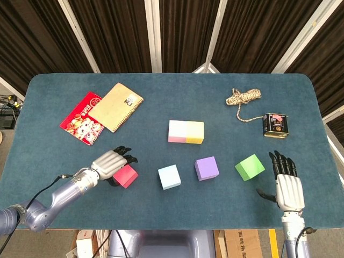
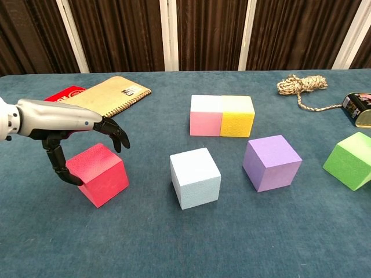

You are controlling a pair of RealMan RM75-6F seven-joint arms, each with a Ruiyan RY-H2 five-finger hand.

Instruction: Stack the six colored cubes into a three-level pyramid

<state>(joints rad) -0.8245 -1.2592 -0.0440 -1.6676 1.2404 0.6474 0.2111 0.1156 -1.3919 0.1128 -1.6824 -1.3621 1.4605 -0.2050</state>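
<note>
My left hand arches over the red cube. Its thumb touches the cube's near-left side and its fingers curl down above the far edge without closing on it. The light blue cube, purple cube and green cube sit in a row to the right. Behind them the pink cube and yellow cube stand side by side, touching. My right hand hovers flat and empty near the green cube, in the head view only.
A tan notebook and a red notebook lie at the back left. A coil of rope and a small tin lie at the back right. The table's front edge runs nearer to me than both hands.
</note>
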